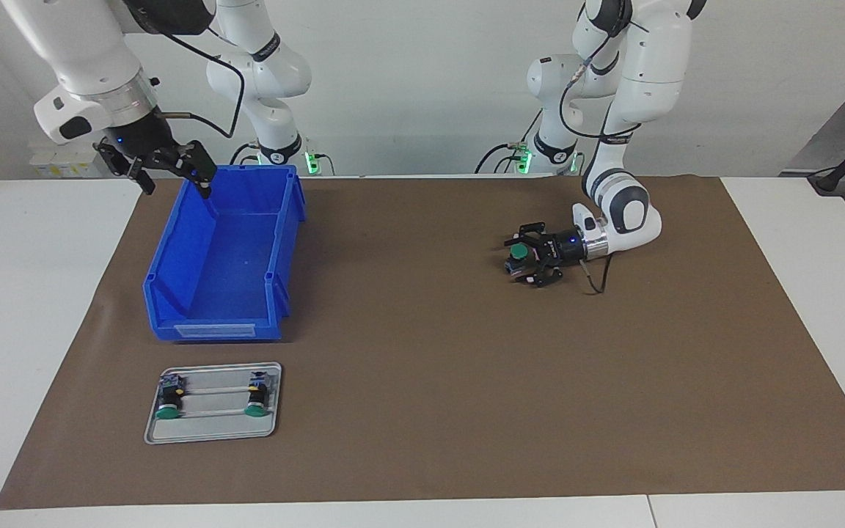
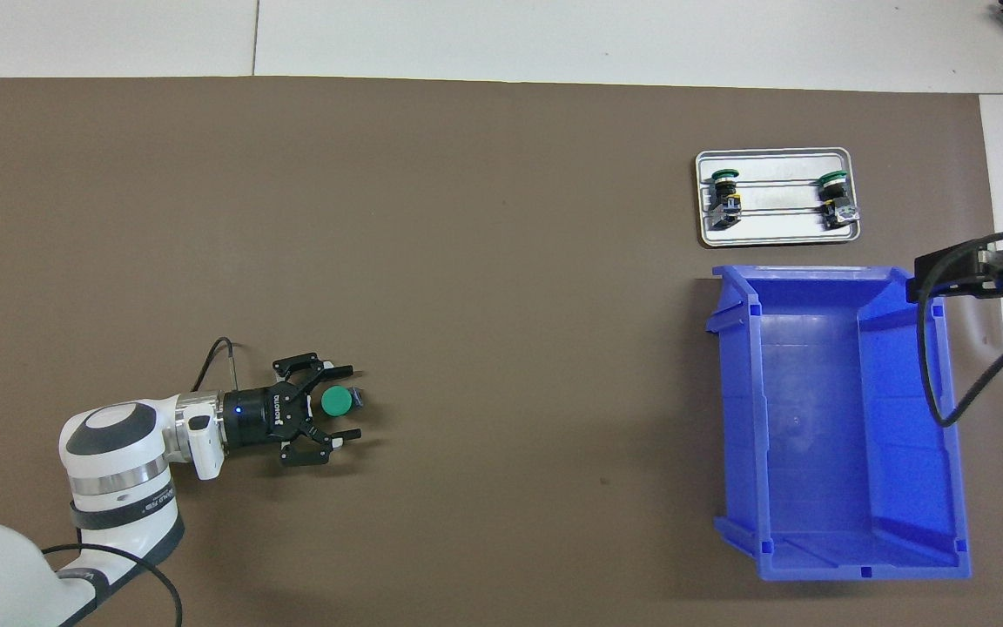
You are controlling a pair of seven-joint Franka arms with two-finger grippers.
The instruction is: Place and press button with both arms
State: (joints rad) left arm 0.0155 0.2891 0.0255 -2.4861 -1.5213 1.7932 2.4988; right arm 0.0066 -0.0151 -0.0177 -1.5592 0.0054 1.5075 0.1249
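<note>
L gripper [image 1: 521, 265] low at mat [image 2: 484, 261], L arm's end; fingers spread, button [image 1: 518, 251] upright between, not grasped. R gripper [image 1: 173, 172] agape over bin [image 1: 224, 257] rim, waiting. Risk: finger clips button on retreat, topples it.
</note>
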